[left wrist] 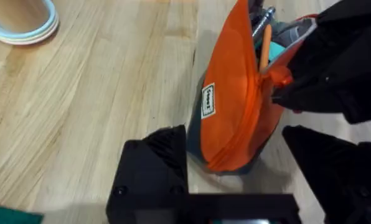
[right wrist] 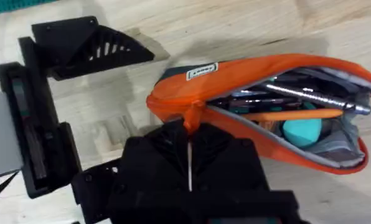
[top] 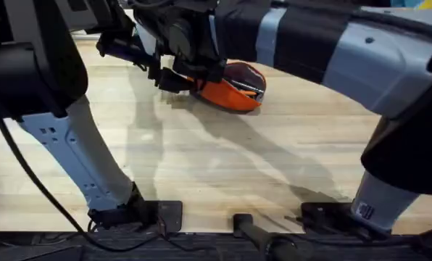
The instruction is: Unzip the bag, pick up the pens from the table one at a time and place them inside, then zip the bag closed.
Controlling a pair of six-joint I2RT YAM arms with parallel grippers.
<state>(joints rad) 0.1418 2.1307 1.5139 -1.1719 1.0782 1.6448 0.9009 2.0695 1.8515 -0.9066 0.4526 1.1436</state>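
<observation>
Right gripper (right wrist: 188, 155) pinches the zipper pull (right wrist: 192, 115); left gripper (left wrist: 235, 162) open, straddling the bag (left wrist: 235, 106). Pens (right wrist: 297, 114) inside; zipping remains.

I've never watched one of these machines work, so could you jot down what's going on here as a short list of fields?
Bag: orange pouch on the table, zipper open along most of its length
Contents: grey pen, orange pen and a teal object inside
Right pincer: shut on the orange zipper pull
Left pincer: open, straddling the pouch's end
Stage: pens in, closing not yet done
</observation>
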